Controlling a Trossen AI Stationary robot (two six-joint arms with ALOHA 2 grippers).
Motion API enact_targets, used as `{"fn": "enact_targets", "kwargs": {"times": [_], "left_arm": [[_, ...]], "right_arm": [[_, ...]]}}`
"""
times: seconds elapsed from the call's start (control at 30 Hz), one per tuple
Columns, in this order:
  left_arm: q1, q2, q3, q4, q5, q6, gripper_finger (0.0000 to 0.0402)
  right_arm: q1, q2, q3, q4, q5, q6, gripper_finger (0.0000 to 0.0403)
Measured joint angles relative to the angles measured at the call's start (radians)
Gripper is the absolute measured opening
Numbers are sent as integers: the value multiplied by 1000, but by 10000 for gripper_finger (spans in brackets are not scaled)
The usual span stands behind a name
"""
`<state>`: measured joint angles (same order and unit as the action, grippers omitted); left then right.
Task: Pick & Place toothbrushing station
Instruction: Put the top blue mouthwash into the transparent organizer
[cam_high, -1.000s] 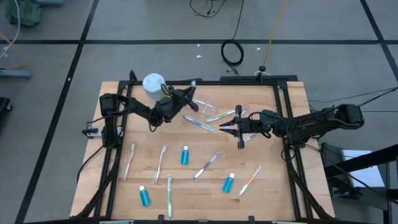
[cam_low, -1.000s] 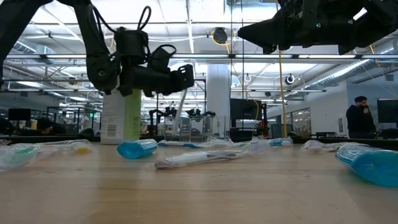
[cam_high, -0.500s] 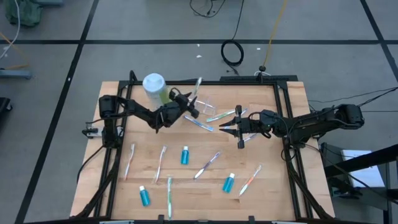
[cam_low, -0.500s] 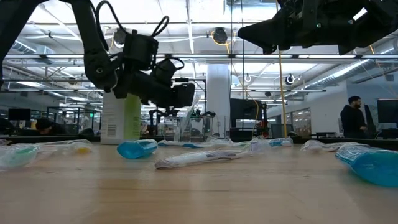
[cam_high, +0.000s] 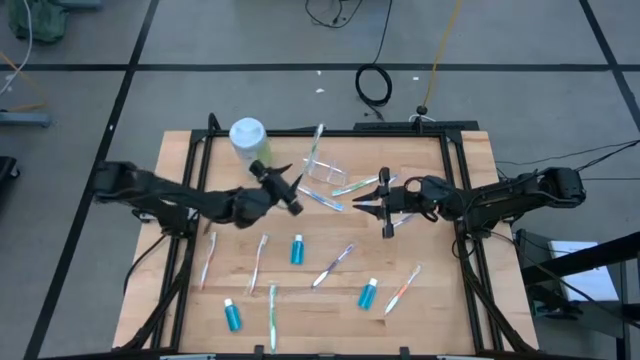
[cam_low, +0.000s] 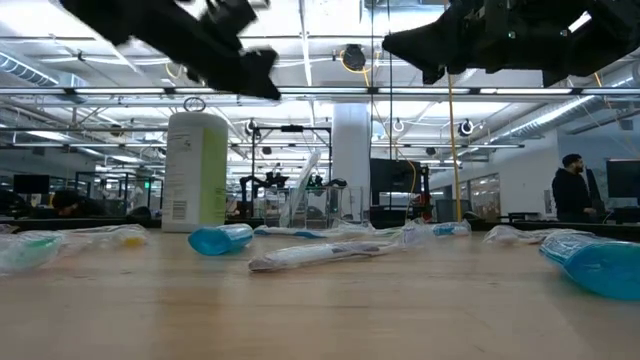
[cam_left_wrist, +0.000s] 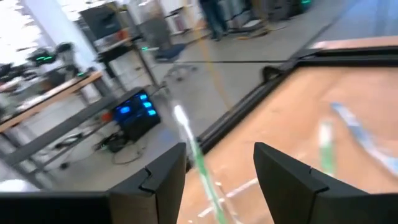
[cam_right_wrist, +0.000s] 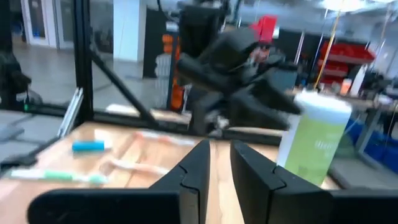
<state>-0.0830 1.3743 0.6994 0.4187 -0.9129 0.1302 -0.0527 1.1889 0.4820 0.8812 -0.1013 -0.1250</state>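
From above, one toothbrush (cam_high: 316, 142) stands leaning in the clear cup (cam_high: 324, 168) near the far edge of the table (cam_high: 470, 300). That looks to me like the only piece put away. The other toothbrushes lie scattered across the wood, and three blue tubes (cam_high: 297, 249) lie among them nearer the front. The left hand (cam_high: 290, 191) hangs just beside the cup with its fingers spread and nothing in them. The right hand (cam_high: 372, 201) hovers mid-table with its fingers close together, apparently empty.

At table height, a tall white-capped bottle (cam_low: 194, 171) stands at the back. The cup (cam_low: 318, 208) with its leaning brush is to the right of it, and brushes and a tube lie flat in front.

The left wrist camera shows its fingers (cam_left_wrist: 163, 177) wide apart and the upright brush (cam_left_wrist: 193, 146) between them, untouched.

The right wrist camera shows its own fingers (cam_right_wrist: 198, 165) nearly together and holding nothing. Most of the job remains, by my reckoning.
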Motion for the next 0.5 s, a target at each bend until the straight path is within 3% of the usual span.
{"fn": "enact_targets", "kwargs": {"times": [0.13,0.23,0.5], "left_arm": [[-78,-142,0,-227,52,-13,196],[-119,-229,0,-417,111,-142,196],[-173,-320,-1,-789,511,-634,196]], "right_arm": [[0,0,0,53,0,-44,55],[0,0,0,88,-4,-51,55],[0,0,0,71,28,-46,55]]}}
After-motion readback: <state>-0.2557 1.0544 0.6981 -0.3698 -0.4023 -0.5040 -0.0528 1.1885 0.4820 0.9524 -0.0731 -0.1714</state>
